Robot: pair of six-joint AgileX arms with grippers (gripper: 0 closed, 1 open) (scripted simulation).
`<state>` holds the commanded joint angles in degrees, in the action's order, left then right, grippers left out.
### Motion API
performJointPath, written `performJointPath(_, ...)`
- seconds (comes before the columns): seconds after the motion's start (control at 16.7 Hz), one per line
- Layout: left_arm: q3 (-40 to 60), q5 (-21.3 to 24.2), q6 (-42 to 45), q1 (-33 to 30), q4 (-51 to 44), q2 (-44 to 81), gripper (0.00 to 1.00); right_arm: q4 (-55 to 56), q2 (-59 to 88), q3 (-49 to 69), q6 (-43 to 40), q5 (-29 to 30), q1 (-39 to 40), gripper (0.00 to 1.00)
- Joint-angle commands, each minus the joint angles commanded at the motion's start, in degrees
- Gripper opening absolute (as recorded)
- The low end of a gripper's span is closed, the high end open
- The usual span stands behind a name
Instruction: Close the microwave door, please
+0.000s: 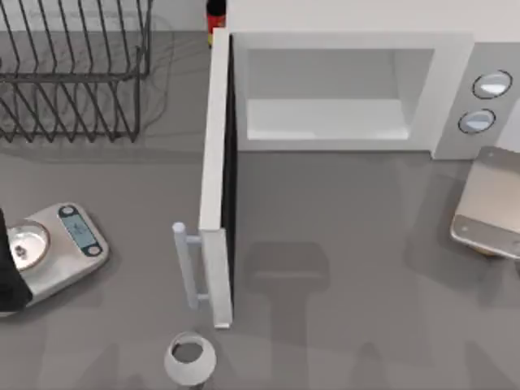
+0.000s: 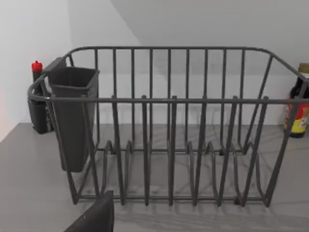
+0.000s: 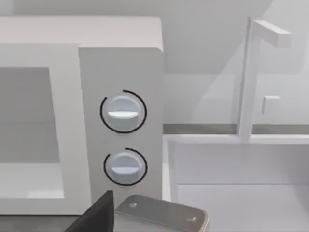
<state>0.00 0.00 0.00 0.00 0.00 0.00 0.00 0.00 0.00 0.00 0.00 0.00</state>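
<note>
The white microwave (image 1: 349,89) stands at the back of the table with its pale cavity exposed. The microwave door (image 1: 216,171) is swung out towards the front, roughly square to the box, its dark inner face turned right. Its pale grey bar handle (image 1: 187,264) sticks out to the left near the door's free end. My left arm (image 1: 6,276) sits at the table's left edge, well left of the door. A dark bit of my left gripper (image 2: 94,217) faces the dish rack. A dark bit of my right gripper (image 3: 96,217) faces the microwave's (image 3: 120,63) two dials.
A black wire dish rack (image 1: 73,73) stands at the back left. A kitchen scale (image 1: 57,244) lies by my left arm. A white cup (image 1: 188,359) sits just in front of the door's end. A silver metal object (image 1: 491,203) lies at the right. A bottle (image 1: 215,16) stands behind the door hinge.
</note>
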Motion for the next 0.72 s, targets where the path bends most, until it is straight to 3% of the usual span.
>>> performJointPath(0.06,0.0,0.0,0.0,0.0,0.0,0.0,1.0,0.0,0.0,0.0,0.0,0.0,0.0,1.0)
performJointPath(0.72,0.0,0.0,0.0,0.0,0.0,0.0,0.17,0.0,0.0,0.0,0.0,0.0,0.0,1.0)
